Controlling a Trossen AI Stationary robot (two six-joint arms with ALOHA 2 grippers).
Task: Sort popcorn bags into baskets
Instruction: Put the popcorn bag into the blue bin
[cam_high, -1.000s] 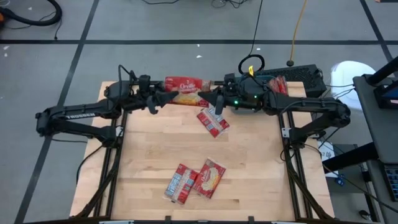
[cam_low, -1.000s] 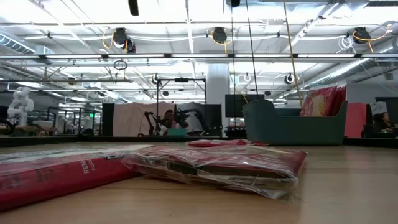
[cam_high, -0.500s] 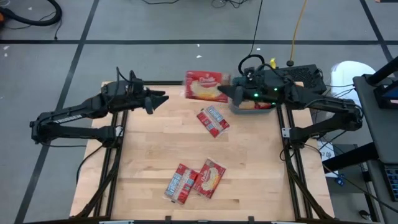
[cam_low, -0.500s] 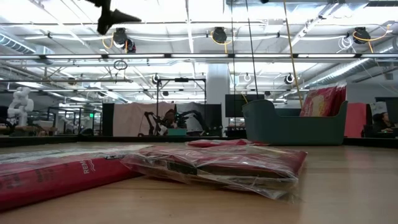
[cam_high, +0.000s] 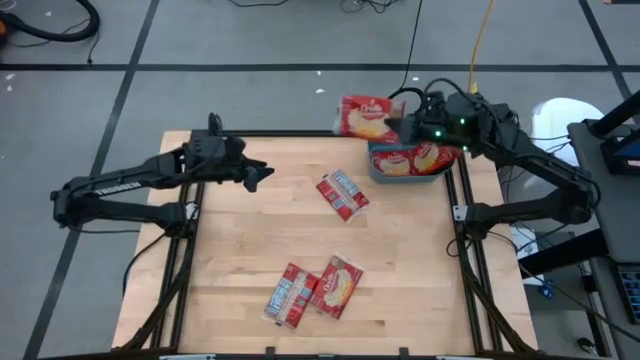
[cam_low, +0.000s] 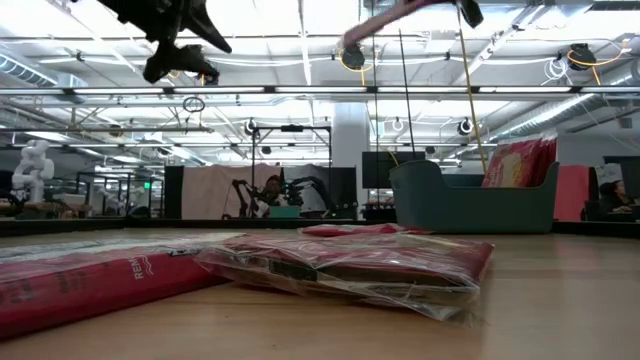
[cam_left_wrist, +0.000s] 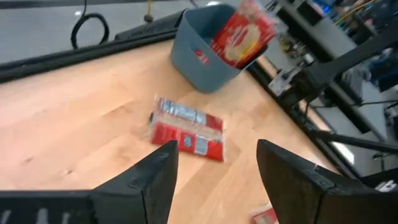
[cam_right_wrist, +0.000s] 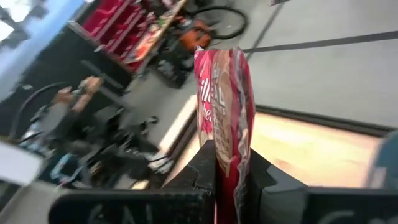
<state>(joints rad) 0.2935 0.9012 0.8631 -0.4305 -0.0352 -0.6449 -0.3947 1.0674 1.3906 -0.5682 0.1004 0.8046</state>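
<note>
My right gripper is shut on a red popcorn bag with a yellow-cream picture, held in the air over the table's far edge, just left of the teal-blue basket. The basket stands at the far right corner with red bags inside. My left gripper hangs open above the table's far left part, touching nothing. One bag lies flat mid-table, in front of the left gripper. Two more bags lie near the front edge. My right gripper pinches the bag's right end between its two fingers, one on each flat face. The fingers come nearly level from the table's right side. The bag sticks out ahead of them toward the left, lifted clear of table and basket.
Bare wood lies between the mid-table bag and the front pair. Dark frame rails run along both sides of the table. Cables and a dark box sit behind the basket.
My left gripper has come away from the bag, drawn back toward the table's left and tipped downward. My right gripper has carried the bag from the far middle of the table toward the right, up beside the basket, with the bag clear of the table.
</note>
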